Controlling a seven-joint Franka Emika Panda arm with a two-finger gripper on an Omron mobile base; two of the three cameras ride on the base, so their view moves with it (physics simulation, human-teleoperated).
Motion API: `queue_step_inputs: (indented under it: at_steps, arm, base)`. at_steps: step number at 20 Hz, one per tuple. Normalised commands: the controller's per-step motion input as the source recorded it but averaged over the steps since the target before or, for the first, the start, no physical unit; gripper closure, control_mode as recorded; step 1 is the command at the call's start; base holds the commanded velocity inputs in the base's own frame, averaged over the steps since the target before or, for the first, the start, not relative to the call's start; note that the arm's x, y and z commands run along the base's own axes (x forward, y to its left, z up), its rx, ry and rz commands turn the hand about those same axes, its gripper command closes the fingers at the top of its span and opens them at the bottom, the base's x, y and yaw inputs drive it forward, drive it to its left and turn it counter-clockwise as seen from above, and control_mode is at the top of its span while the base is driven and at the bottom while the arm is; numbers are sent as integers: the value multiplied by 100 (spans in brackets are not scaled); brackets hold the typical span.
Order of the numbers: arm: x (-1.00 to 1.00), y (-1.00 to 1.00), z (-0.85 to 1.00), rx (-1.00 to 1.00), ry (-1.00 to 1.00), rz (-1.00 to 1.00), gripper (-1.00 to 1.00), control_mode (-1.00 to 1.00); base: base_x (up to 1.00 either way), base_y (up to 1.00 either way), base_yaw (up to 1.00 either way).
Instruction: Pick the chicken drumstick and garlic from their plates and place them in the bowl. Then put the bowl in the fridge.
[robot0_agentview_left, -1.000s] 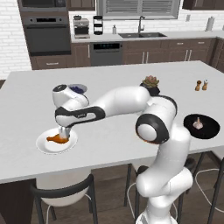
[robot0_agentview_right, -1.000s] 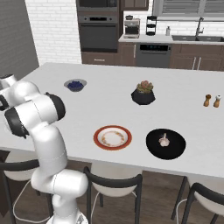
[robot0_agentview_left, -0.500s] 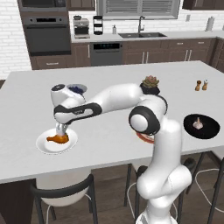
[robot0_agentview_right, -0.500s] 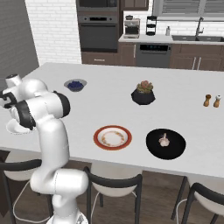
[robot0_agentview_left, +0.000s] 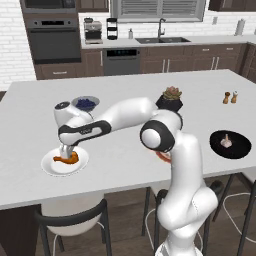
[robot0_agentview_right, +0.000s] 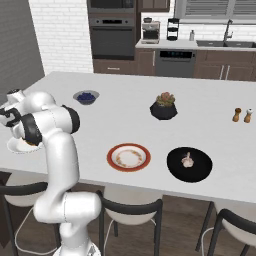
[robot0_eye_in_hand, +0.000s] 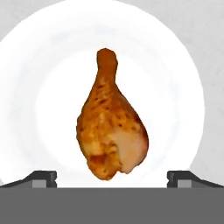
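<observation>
The orange-brown chicken drumstick (robot0_eye_in_hand: 111, 127) lies on the plain white plate (robot0_eye_in_hand: 188, 87), with its narrow end pointing away from the hand. My gripper (robot0_eye_in_hand: 112, 177) hangs open straight over it, a fingertip on either side of the meaty end, apart from it. From the left base view the gripper (robot0_agentview_left: 66, 150) stands just above the drumstick (robot0_agentview_left: 66, 159) on the white plate (robot0_agentview_left: 50, 167) near the counter's front left. The garlic (robot0_agentview_right: 187, 160) rests on the black plate (robot0_agentview_right: 200, 172). The red-rimmed plate (robot0_agentview_right: 129, 157) holds nothing. The fridge is out of view.
A small grey bowl of blueberries (robot0_agentview_left: 86, 103) sits behind the white plate. A black succulent pot (robot0_agentview_right: 164, 107) stands mid-counter and two shakers (robot0_agentview_right: 242, 115) at the far right. Stools line the counter's near edge.
The arm's elbow has swung towards the left and the hand has sunk a little closer to the drumstick. The jaws have stayed wide apart.
</observation>
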Motion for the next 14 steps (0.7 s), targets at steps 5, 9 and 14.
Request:
queue_step_inputs:
  at_steps: [5,9,14]
  arm:
    - [17,7,-24,0,1,0,-100,-100]
    - [0,3,-21,0,2,0,-100,-100]
    - [10,3,-23,0,2,0,-100,-100]
  base:
    - [0,0,0]
    - [0,0,0]
    - [0,0,0]
